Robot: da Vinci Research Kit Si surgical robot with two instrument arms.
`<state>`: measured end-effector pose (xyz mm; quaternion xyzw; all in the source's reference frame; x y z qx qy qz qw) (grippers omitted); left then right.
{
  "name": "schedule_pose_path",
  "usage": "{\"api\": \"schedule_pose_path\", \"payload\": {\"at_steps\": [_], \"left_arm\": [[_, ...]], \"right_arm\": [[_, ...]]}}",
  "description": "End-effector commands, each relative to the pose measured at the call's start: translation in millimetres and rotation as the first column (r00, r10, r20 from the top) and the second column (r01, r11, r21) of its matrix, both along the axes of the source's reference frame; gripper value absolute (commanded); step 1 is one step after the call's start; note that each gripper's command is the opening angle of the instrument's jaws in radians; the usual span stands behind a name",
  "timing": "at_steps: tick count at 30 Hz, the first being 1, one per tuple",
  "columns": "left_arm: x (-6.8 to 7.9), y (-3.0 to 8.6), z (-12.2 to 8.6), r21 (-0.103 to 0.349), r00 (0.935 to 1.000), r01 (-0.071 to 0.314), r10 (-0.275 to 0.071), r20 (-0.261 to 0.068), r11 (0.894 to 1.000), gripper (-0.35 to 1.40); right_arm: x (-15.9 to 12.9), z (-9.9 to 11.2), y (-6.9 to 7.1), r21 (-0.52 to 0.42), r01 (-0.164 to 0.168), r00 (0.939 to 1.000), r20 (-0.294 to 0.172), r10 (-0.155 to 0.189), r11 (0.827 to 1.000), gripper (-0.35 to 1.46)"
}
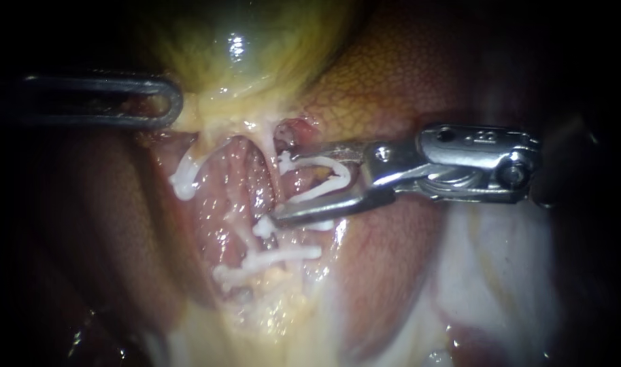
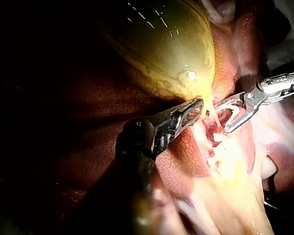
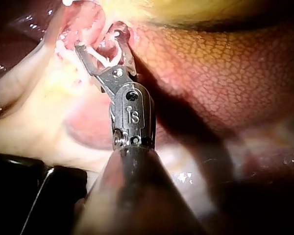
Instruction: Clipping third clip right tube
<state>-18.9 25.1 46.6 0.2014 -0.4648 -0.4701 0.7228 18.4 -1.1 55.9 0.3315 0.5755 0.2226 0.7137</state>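
Right instrument [image 1: 283, 190] holds a white clip [image 1: 341, 170] in wide-spread jaws, while left instrument [image 1: 174, 102] jaws grip the gallbladder [image 1: 256, 47]

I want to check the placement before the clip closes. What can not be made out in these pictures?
Endoscope view: how far the tube sits within the white clip of the right instrument; its lower jaw covers that spot.
Left wrist view: clips set on the tubes; washed out by glare.
Right wrist view: the left instrument; outside the picture.
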Motion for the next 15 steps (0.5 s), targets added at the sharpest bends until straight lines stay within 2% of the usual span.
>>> {"api": "schedule_pose_path", "payload": {"at_steps": [1, 4, 6, 8, 11, 14, 15], "left_arm": [[0.0, 0.0, 0.0, 0.0, 1.0, 0.0, 0.0, 0.0, 1.0, -0.35], [0.0, -0.1, 0.1, -0.001, 1.0, 0.0, 0.0, 0.0, 1.0, -0.35], [0.0, -0.1, 0.0, -0.001, 1.0, 0.0, 0.0, 0.0, 1.0, -0.35], [0.0, -0.1, 0.0, -0.001, 1.0, 0.0, 0.0, 0.0, 1.0, -0.35], [-0.1, -0.1, 0.1, -0.001, 1.0, 0.0, 0.0, 0.0, 1.0, -0.35], [-0.1, -0.1, 0.1, -0.001, 1.0, 0.001, -0.001, -0.001, 1.0, -0.35], [-0.1, -0.1, 0.1, -0.001, 1.0, 0.001, -0.001, -0.001, 1.0, -0.35]], "right_arm": [[0.2, 0.2, 0.1, 0.013, -0.004, 0.9999, -0.013, 0.004, 1.0, 0.47], [0.9, 0.9, 0.5, 0.04, -0.005, 0.9983, -0.058, 0.007, 0.999, 0.47], [1.2, 1.2, 0.7, 0.076, -0.005, 0.9945, -0.104, 0.013, 0.997, 0.47], [1.3, 1.4, 0.8, 0.113, 0.001, 0.9884, -0.151, 0.016, 0.994, 0.46], [1.2, 1.5, 0.9, 0.15, 0.032, 0.9752, -0.221, 0.002, 0.988, 0.45], [1.4, 1.4, 0.9, 0.17, 0.055, 0.9635, -0.268, -0.008, 0.984, 0.44], [1.5, 1.4, 1.0, 0.177, 0.054, 0.9606, -0.278, -0.003, 0.983, 0.44]]}}
